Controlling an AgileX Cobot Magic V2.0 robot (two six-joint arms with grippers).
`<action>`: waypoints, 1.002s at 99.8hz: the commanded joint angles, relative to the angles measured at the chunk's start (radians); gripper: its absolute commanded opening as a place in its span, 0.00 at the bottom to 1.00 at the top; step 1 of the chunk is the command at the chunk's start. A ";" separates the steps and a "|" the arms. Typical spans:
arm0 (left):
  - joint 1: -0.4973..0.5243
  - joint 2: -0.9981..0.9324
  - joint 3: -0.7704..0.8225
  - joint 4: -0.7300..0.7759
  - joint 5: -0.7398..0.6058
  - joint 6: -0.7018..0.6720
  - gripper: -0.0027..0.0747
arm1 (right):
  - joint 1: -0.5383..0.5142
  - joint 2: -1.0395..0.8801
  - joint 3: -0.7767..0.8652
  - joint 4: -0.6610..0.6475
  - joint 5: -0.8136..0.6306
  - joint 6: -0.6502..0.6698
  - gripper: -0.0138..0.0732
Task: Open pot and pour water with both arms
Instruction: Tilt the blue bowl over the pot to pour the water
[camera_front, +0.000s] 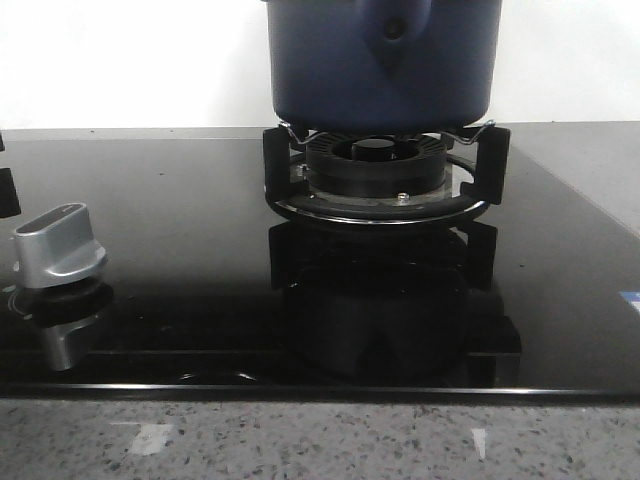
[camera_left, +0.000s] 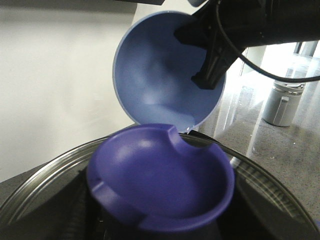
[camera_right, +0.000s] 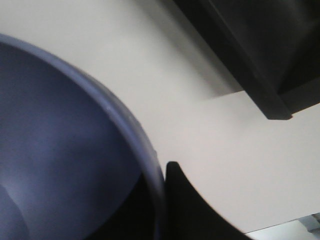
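The dark navy pot stands on the burner; its top is cut off in the front view, where no gripper shows. In the left wrist view my left gripper is shut on the purple knob of the glass lid, its fingers mostly hidden under the knob. My right gripper is shut on the rim of a lighter blue bowl, which is tipped on its side above the lid. In the right wrist view the bowl's rim sits between the jaws of my right gripper.
A silver stove knob stands at the front left of the black glass hob. Black pan supports ring the burner. A speckled counter edge runs along the front. A grey canister stands on the counter.
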 joint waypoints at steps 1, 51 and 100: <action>-0.007 -0.031 -0.031 -0.139 0.038 0.000 0.36 | 0.003 -0.048 -0.027 -0.133 -0.033 0.010 0.08; -0.007 -0.031 -0.031 -0.139 0.038 0.002 0.36 | 0.023 -0.048 -0.027 -0.236 -0.075 0.010 0.08; -0.007 -0.031 -0.031 -0.139 0.038 0.002 0.36 | 0.133 -0.050 -0.027 -0.500 -0.085 0.010 0.08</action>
